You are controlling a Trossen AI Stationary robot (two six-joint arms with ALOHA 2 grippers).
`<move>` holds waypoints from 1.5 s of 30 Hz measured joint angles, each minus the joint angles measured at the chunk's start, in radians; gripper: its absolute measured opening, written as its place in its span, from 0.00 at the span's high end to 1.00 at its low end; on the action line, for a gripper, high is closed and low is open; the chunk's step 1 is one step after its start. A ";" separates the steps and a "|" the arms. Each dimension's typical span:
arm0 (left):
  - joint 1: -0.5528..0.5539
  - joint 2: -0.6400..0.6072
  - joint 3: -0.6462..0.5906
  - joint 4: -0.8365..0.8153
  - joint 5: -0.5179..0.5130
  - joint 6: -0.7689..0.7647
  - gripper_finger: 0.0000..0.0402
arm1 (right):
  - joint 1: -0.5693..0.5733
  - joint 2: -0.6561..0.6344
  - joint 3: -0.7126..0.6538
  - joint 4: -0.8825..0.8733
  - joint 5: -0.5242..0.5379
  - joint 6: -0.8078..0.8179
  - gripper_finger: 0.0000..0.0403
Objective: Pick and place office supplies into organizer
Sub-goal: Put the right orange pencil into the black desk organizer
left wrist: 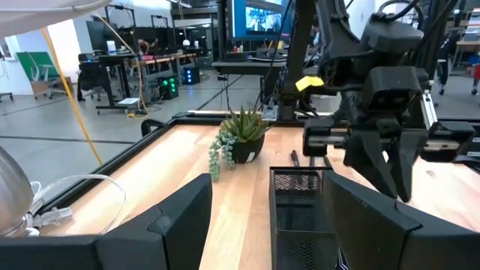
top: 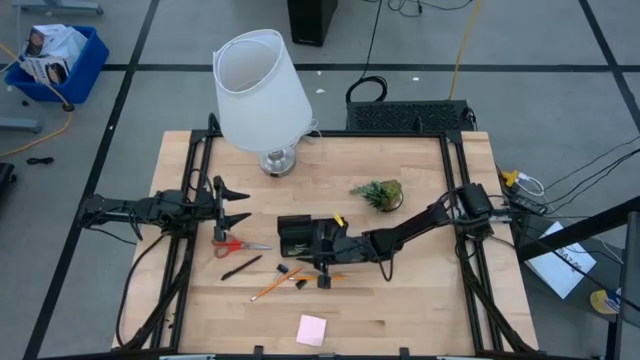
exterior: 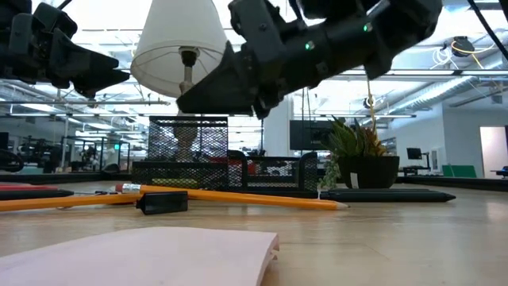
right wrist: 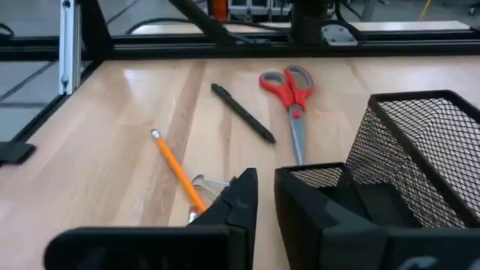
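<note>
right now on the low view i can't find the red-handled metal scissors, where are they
observer: the red-handled metal scissors lie flat on the wooden table, on the left arm's side of the black mesh organizer, apart from it
operator: left gripper near them?
observer: yes, the left gripper hovers right next to them, open and empty
operator: and the right one?
observer: the right gripper hangs just in front of the organizer, close to the orange-yellow pencil

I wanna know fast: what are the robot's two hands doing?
Left hand: open, empty.
Right hand: nearly closed, holding nothing I can see.
</note>
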 joint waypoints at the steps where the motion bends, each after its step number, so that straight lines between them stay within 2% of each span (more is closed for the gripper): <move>1: 0.000 0.000 0.000 0.002 0.000 0.000 0.36 | 0.003 -0.014 0.000 -0.032 0.001 0.000 0.92; 5: 0.000 0.000 0.000 0.004 0.000 0.000 0.36 | 0.018 -0.077 0.000 -0.223 -0.001 0.032 0.94; 9: 0.000 0.000 0.000 0.005 0.000 0.000 0.36 | 0.033 -0.121 -0.002 -0.387 -0.049 0.152 0.95; 13: 0.000 0.000 0.000 0.006 0.000 0.000 0.36 | 0.061 -0.117 -0.002 -0.313 -0.104 0.196 0.92; 17: 0.000 0.000 0.000 0.006 0.000 0.000 0.36 | 0.093 -0.088 -0.002 -0.197 -0.106 0.159 0.80; 20: 0.000 0.000 0.000 0.006 0.000 0.000 0.36 | 0.101 -0.071 -0.002 -0.197 -0.104 0.117 0.71; 23: 0.000 0.000 0.000 0.006 0.000 0.000 0.36 | 0.100 -0.042 -0.002 -0.198 -0.101 0.141 0.67; 30: 0.000 0.000 0.000 0.006 0.000 0.000 0.36 | 0.100 0.037 -0.002 -0.119 -0.102 0.126 0.67; 39: 0.000 0.000 0.000 0.006 0.000 0.000 0.36 | 0.100 0.044 -0.002 -0.151 -0.096 0.101 0.70; 45: 0.000 0.000 0.000 0.006 0.000 0.000 0.36 | 0.097 0.097 -0.002 -0.147 -0.073 0.090 0.71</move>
